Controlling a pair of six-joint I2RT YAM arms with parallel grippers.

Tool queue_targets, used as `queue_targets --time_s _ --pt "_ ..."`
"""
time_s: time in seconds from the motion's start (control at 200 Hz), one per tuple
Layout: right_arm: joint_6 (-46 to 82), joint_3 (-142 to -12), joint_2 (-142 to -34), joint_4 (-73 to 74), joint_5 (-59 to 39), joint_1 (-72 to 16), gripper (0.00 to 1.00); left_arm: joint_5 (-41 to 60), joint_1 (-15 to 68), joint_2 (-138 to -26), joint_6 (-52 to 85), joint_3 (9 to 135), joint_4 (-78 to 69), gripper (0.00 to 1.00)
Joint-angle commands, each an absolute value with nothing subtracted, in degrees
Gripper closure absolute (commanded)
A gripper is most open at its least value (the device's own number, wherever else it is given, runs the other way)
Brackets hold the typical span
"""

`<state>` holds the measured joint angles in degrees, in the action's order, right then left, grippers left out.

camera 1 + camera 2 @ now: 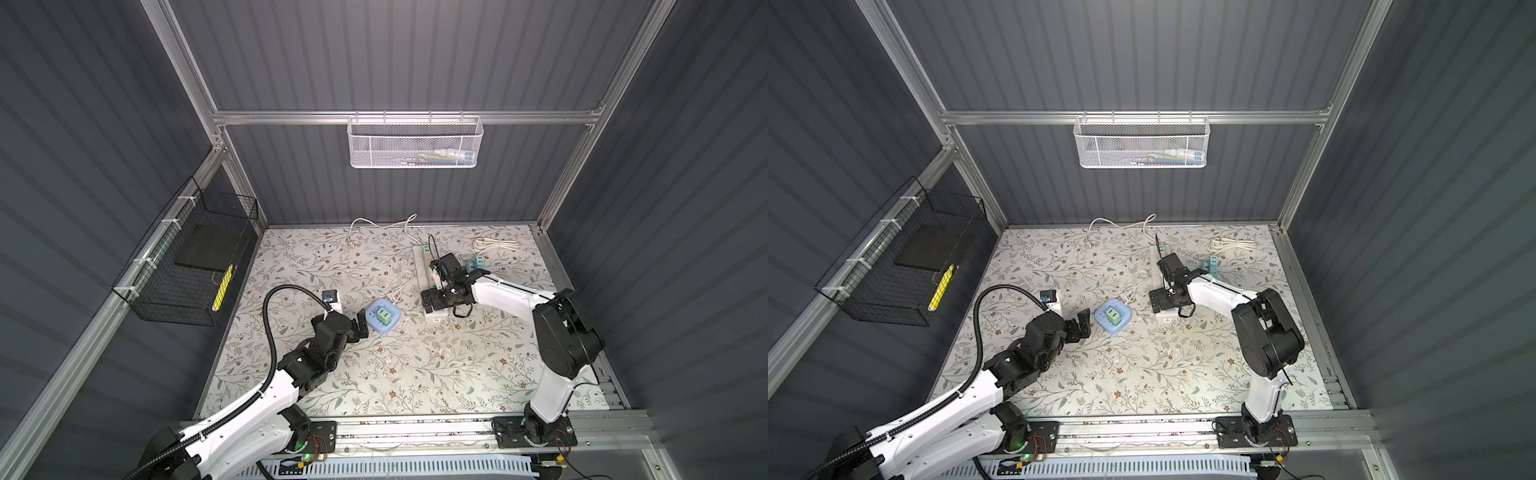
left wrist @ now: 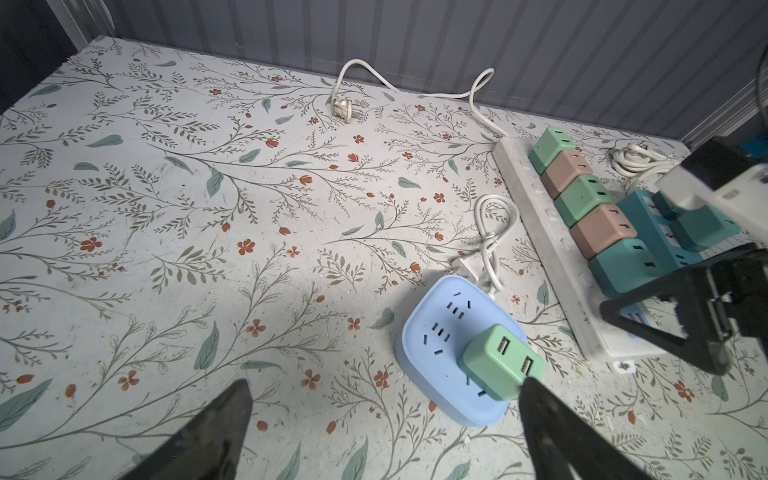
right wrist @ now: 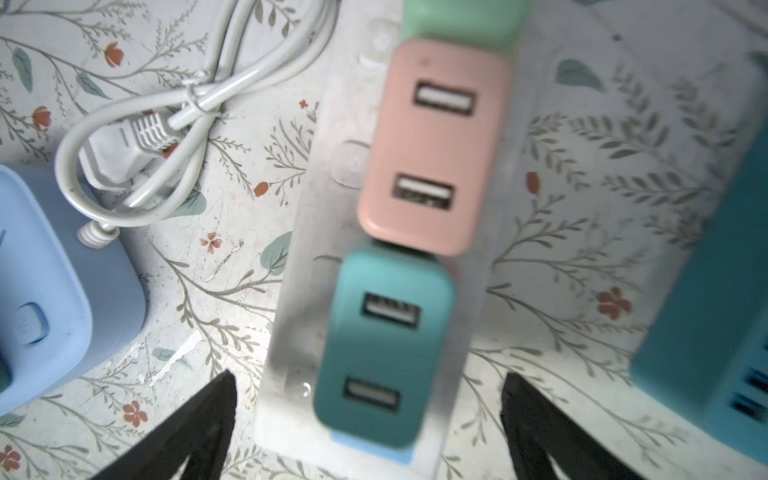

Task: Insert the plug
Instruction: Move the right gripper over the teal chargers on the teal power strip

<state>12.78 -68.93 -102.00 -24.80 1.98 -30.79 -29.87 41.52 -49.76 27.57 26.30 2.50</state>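
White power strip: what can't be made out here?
- Both top views: middle of the white power strip is hidden under the right hand.
- Right wrist view: teal adapter blurred, seating unclear; strip's end cut off by the picture's edge.
- Left wrist view: strip's near end partly behind the right hand.
- Top views: mesh basket contents too small.

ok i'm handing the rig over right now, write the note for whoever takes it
Left gripper: open, empty, beside the blue hub.
Right gripper: open, empty, over the teal charger at the near end of the strip.
Done: green charger sits in the hub; five chargers line the strip.
To do: nothing is held. I can't tell whether the teal charger is fully seated, so probably check it first. More teal pieces lie beside the strip.
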Motion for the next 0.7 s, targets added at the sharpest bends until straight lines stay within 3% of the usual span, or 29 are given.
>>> queue_targets --time_s 0.0,0.27,0.5,0.695 --pt "13.6 -67.8 -95.1 -26.9 6.0 -29.2 0.01 -29.2 41.0 -49.4 27.1 27.6 1.6 0.0" --pt "16.7 -63.9 -88.3 -26.6 9.0 -18.8 0.01 -28.1 41.0 -51.2 26.9 28.9 0.4 0.0" --pt "16.4 -66.9 -95.4 -26.5 4.4 -13.5 0.01 -27.7 41.0 -52.6 26.6 30.1 0.8 0.0" --pt "18.6 -71.1 -103.2 -27.4 6.0 -12.2 0.01 -27.6 41.0 -52.3 27.1 30.0 1.1 0.0"
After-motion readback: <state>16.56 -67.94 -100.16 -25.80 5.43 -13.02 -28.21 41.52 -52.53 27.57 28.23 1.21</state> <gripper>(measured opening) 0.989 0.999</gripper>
